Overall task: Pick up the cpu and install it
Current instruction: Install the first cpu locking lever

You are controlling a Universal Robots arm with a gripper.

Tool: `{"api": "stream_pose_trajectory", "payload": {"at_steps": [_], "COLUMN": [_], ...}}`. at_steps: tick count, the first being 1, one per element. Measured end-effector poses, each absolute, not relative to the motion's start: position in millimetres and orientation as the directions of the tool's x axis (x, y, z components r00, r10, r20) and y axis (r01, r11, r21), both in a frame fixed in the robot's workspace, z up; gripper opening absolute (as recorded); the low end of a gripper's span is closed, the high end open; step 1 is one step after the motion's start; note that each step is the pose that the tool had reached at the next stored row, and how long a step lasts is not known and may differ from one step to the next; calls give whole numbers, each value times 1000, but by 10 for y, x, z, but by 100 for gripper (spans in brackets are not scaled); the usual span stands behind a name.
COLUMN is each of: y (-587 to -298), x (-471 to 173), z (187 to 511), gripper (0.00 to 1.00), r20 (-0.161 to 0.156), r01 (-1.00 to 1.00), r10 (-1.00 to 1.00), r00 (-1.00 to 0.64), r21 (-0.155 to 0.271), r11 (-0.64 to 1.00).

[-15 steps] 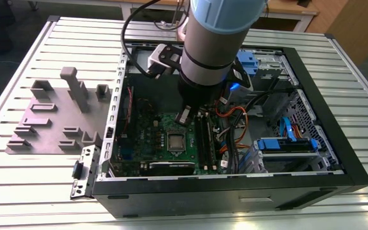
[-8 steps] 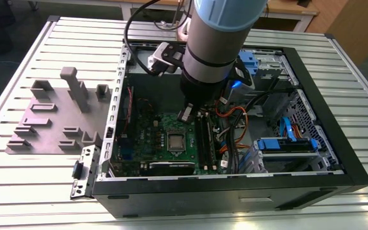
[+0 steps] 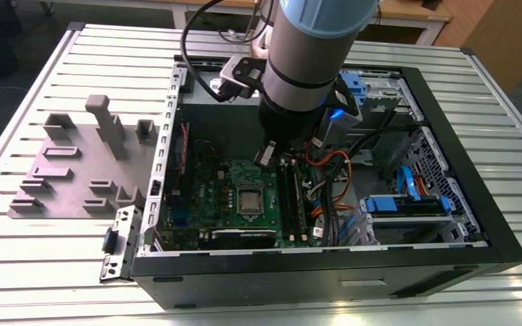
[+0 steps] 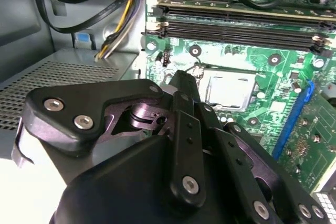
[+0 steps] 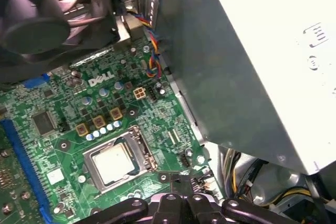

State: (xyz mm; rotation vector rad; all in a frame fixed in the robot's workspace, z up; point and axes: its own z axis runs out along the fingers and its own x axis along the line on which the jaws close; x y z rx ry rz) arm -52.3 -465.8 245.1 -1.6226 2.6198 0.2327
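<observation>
Cpu [image 5: 113, 162] lies flat in its socket [image 5: 144, 153] on the green board [image 5: 157, 114], inside the case [image 3: 334, 275]. The fingers [image 4: 185, 119] hang just above and beside it, pressed together and holding nothing. Putting it in looks done. Pulling away calls for a straight lift, clear of the wires [image 5: 151, 51].

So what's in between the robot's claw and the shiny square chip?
In the first wrist view, just the metal socket frame and a strip of green motherboard separate the gripper from the cpu.

cpu [image 5: 112, 162]: silver-gray | motherboard [image 5: 163, 111]: green | expansion slot [image 5: 23, 163]: blue | computer case [image 3: 334, 275]: black | table [image 3: 43, 272]: gray, ribbed stripes
</observation>
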Motion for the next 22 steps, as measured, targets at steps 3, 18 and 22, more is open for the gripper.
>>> {"api": "stream_pose_trajectory", "payload": {"at_steps": [3,18,22], "y": [-4641,-4537,-4502], "x": [-518,-480,-477], "z": [2456,2473,2474], "gripper": [11,11,11], "r20": [-122,-122,-122], "r01": [-894,-893,-893], "r10": [-886,-886,-886], "r00": [-448,-448,-448], "r21": [101,101,101], "r11": [438,438,438]}}
